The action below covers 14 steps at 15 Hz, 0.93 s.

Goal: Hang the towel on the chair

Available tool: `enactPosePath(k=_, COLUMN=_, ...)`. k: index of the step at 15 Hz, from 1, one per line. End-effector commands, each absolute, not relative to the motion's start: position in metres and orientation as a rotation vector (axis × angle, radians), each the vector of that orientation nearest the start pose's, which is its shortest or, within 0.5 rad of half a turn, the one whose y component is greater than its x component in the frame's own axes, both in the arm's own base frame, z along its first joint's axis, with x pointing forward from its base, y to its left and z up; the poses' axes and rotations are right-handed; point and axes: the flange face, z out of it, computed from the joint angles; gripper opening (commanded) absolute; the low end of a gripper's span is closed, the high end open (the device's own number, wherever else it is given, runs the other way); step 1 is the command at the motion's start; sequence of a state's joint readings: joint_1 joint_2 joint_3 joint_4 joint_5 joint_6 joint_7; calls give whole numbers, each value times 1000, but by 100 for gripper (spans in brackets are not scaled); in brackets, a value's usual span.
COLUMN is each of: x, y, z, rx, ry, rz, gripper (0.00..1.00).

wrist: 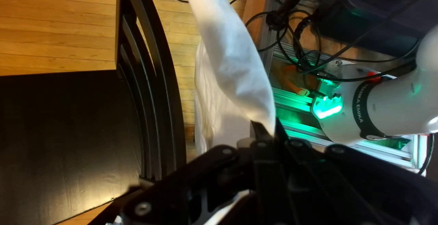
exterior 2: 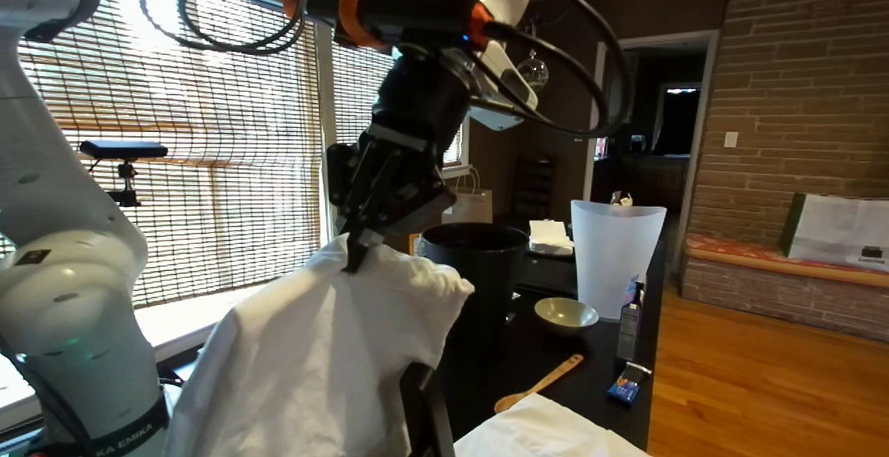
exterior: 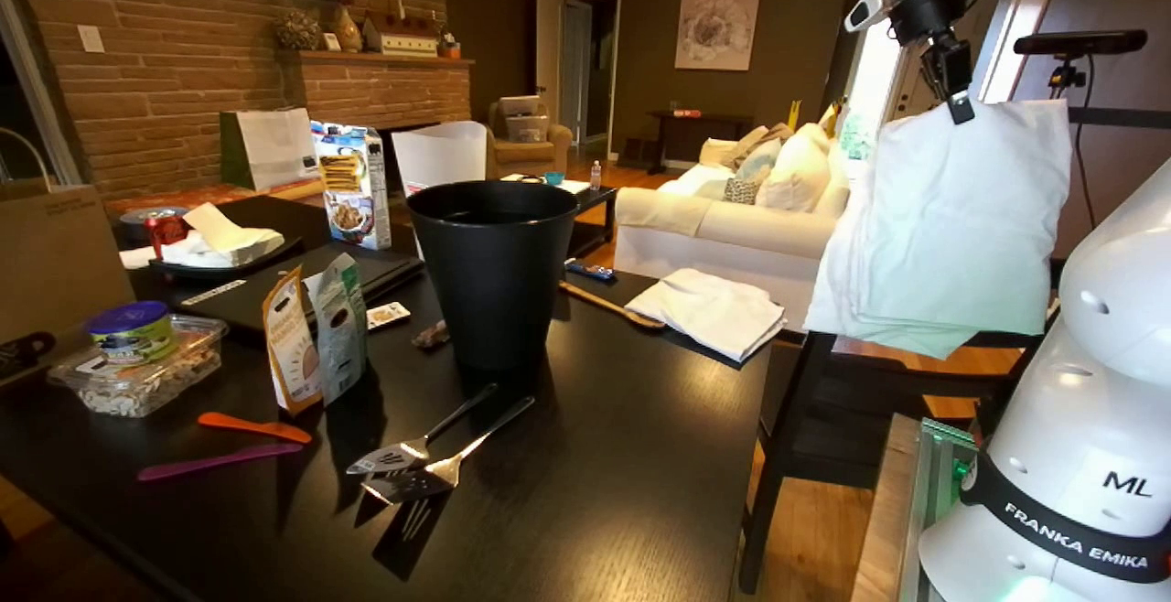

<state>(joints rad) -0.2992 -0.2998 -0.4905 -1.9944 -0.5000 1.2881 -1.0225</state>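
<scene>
The claw point(exterior 2: 356, 251) is clenched on the upper part of a white towel point(exterior: 951, 227), which is suspended beneath it. In the wrist view, the towel is shown beside the slatted back of the dark chair point(wrist: 82, 122), toward the robot base point(wrist: 379, 108), with wooden floor point(wrist: 183, 54) seen between. Beside the chair, a black table point(exterior: 640, 456) is topped by a black bin point(exterior: 494, 277).
</scene>
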Motion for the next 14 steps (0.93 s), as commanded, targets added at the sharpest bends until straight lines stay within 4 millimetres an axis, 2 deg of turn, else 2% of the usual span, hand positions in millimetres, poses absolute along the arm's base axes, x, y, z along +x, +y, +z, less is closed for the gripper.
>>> enactPosePath(k=1, x=250, y=-391, z=547, rx=-2870, ry=-351, rz=872, gripper=1)
enactPosePath(k=7, x=265, y=-427, z=516, rx=-2937, ry=-271, rz=909, gripper=1)
enactPosePath(k=10, x=267, y=-444, z=503, rx=-2965, ry=-158, rz=950, gripper=1)
enactPosePath(k=14, x=268, y=-470, z=489, rx=-2993, ry=106, rz=990, gripper=1)
